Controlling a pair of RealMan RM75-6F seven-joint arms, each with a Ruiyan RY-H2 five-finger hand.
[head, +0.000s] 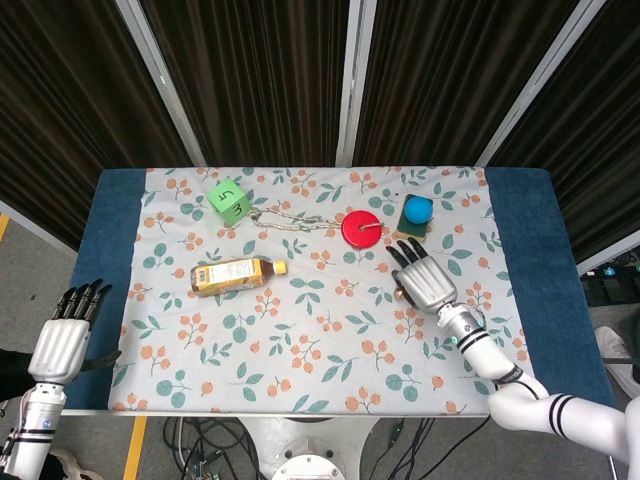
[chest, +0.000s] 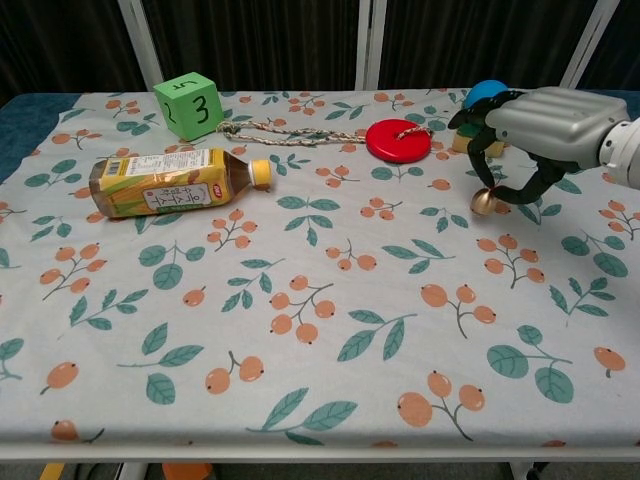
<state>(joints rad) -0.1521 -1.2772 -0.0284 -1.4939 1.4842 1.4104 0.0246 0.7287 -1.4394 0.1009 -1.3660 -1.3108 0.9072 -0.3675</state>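
A small brass-coloured bell (chest: 483, 201) hangs at the right of the chest view, pinched at its top between a finger and thumb of the right hand (chest: 535, 135), and it looks lifted clear of the flowered cloth. It is round and shiny, its body hanging below the dark fingertips (chest: 487, 178). It sits in the upper right part of that frame, just in front of and below the blue ball, to the right of the red disc. In the head view the bell is partly hidden beneath the right hand (head: 424, 281), which lies right of centre in the frame, palm down
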